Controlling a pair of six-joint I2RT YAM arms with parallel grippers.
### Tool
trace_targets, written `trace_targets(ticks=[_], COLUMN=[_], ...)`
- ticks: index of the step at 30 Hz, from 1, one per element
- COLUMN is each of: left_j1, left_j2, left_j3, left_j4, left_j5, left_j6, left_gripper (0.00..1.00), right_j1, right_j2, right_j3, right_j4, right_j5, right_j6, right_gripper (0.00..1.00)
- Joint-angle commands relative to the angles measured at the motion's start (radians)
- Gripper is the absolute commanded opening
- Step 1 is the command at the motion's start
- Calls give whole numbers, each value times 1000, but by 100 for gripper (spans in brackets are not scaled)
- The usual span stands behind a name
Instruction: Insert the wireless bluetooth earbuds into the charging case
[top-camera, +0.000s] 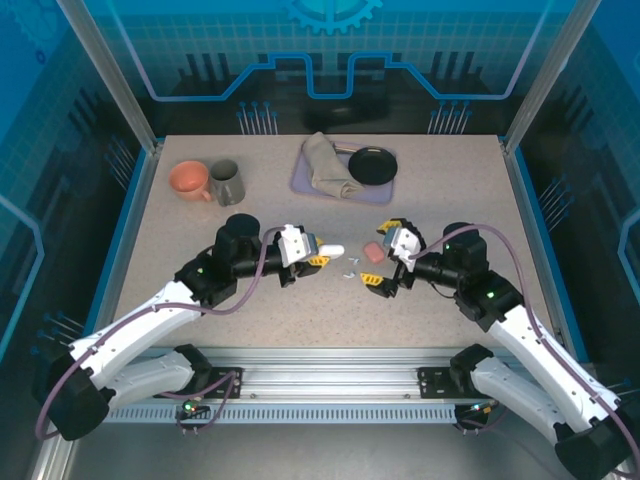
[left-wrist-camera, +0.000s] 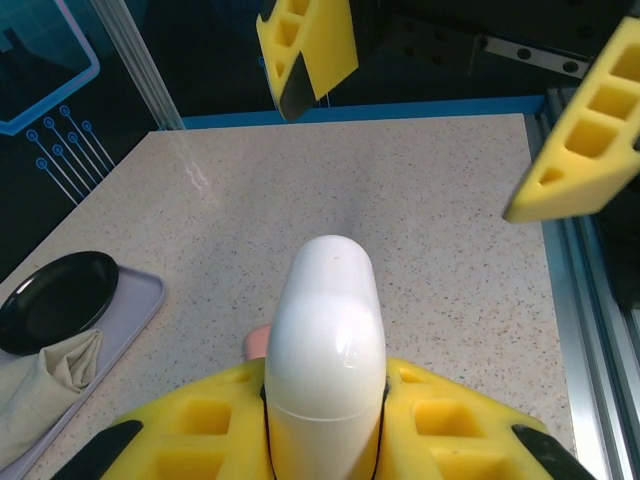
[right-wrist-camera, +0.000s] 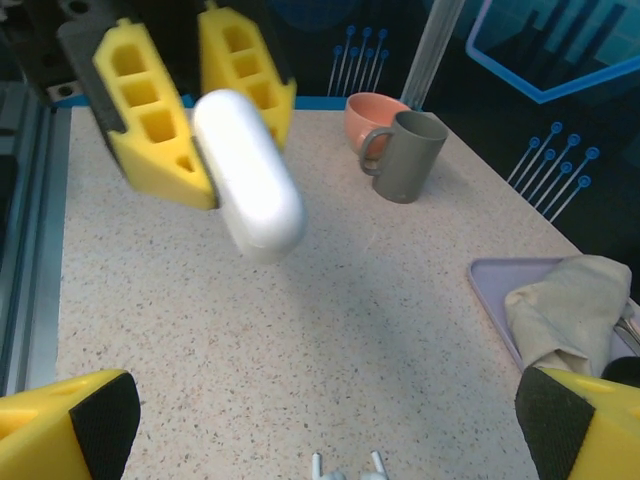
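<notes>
Clamping the white charging case (top-camera: 328, 249) by one end, the left jaws hold it closed, its rounded free end pointing toward the right arm (top-camera: 520, 320). The case hangs over the middle of the bench (top-camera: 200, 240), clear of the surface. From the left wrist it (left-wrist-camera: 325, 350) rises out between that arm's yellow fingers (left-wrist-camera: 200, 420).

The right jaws stand spread wide, grasping nothing, and face the case from close by. Two white earbuds (top-camera: 350, 271) lie on the bench between the two sets of jaws, a little nearer the near edge than the case. The right wrist view catches their stems (right-wrist-camera: 345, 467) at its lower edge.

A small salmon-pink piece (top-camera: 372, 251) shows between the right jaws in the top view; I cannot tell whether it is an earbud or a case.

Toward the far left corner an orange mug (top-camera: 188, 180) and a grey mug (top-camera: 226, 182) stand side by side. At the middle of the far edge a lavender tray (top-camera: 300, 183) holds a crumpled cloth (top-camera: 325, 165) and a black plate (top-camera: 372, 165).
</notes>
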Motion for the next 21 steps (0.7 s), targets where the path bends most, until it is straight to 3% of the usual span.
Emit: trace_targets(ticks=[1,11,18,21], left_j1=[-11,-20,-26,-26], left_j2=[-19,-2,4,6], left_j3=[-10,12,19,25], left_j4=[-16,-30,-39,-48], left_j5=[-13,-15,-20,-22], left_j6=[36,37,47,53], left_gripper=[10,9,9,9], right_j1=[68,190,205,206], right_j2=[1,111,186,205], right_j3=[-11,30,95,120], right_j4=[74,173,190,178], right_j5=[60,172,178,162], right_j6=[-58,-154,-192,-202], right_gripper=[100,100,99,94])
